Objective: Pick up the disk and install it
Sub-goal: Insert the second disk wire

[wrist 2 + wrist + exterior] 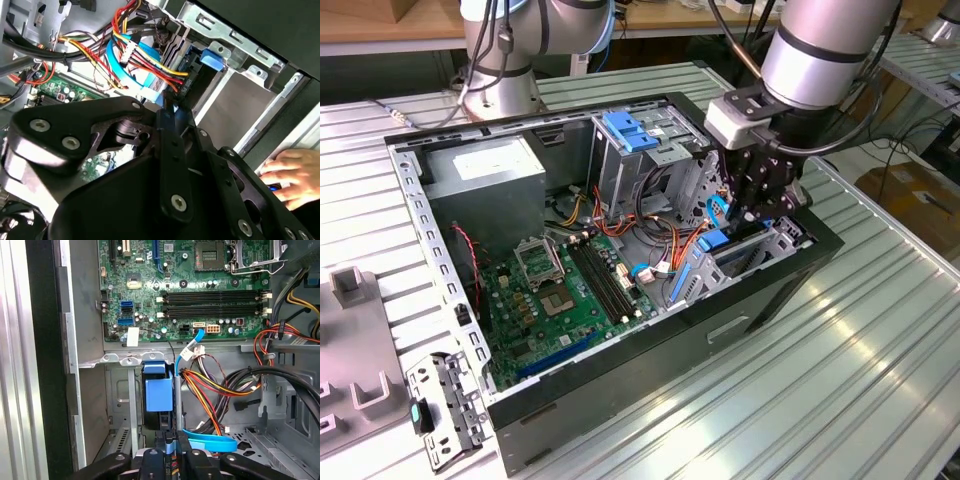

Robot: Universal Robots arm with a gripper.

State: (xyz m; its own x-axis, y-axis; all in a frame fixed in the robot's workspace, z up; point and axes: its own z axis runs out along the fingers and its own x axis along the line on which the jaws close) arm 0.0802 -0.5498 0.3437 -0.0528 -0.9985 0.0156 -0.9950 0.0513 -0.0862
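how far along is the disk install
Pickup looks done: the gripper is down inside the open computer case, and the first wrist view shows the disk edge-on between its fingers. It is already down in the blue-railed drive bay, seated or nearly so.

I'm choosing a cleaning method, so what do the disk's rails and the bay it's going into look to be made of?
The disk's rails look like bright blue moulded plastic with a smooth, slightly glossy surface. The drive bay looks like bare sheet metal, dull silver-grey with folded edges and punched slots. The gripper looks like matt black metal or hard plastic with visible screws.
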